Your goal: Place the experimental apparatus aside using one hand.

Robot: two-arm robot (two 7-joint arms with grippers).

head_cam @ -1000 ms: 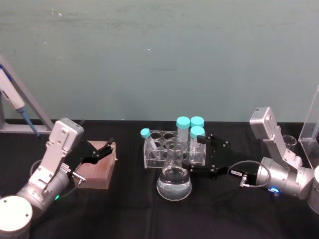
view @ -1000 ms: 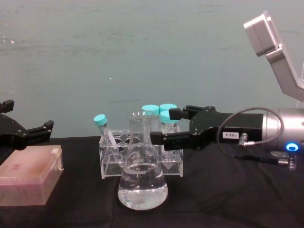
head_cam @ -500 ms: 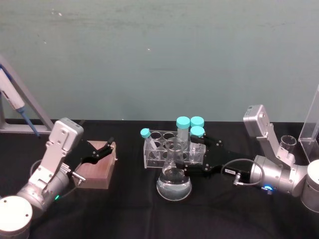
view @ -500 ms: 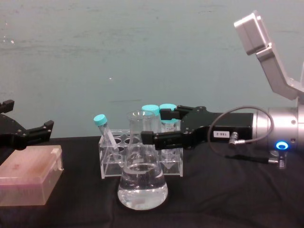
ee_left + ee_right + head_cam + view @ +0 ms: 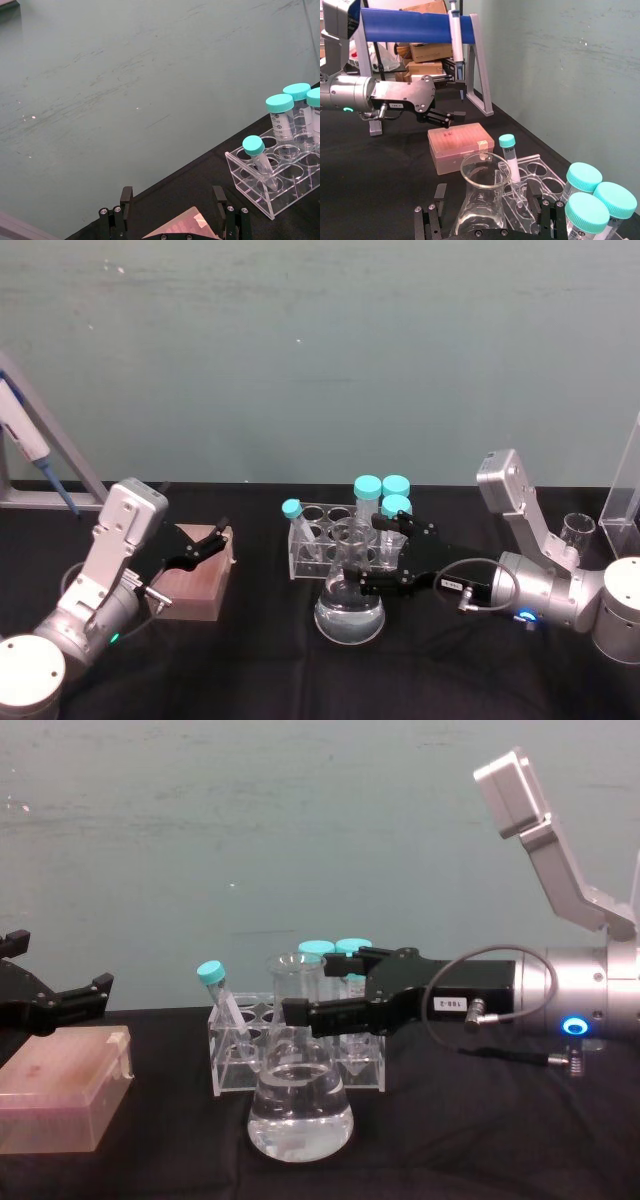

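The conical flask (image 5: 350, 612) with clear liquid stands at the table's middle front, just before the clear tube rack (image 5: 312, 537) holding teal-capped tubes. My right gripper (image 5: 372, 550) reaches in from the right and is open, with one finger on each side of the flask's neck (image 5: 298, 995). In the right wrist view the flask's rim (image 5: 483, 170) sits between the two spread fingers (image 5: 438, 201). A small glass beaker (image 5: 575, 530) and a tall acrylic stand (image 5: 624, 508) are at the far right. My left gripper (image 5: 203, 543) hangs open over a pink box (image 5: 196, 585).
A pipette stand (image 5: 30, 440) leans at the back left, its blue bar (image 5: 410, 25) seen in the right wrist view. The rack (image 5: 272, 186) lies right of the pink box (image 5: 62, 1100). Black cloth covers the table, with free room in front.
My right gripper has moved left toward the flask, and its open fingers now straddle the neck. The left arm, flask and rack have not moved.
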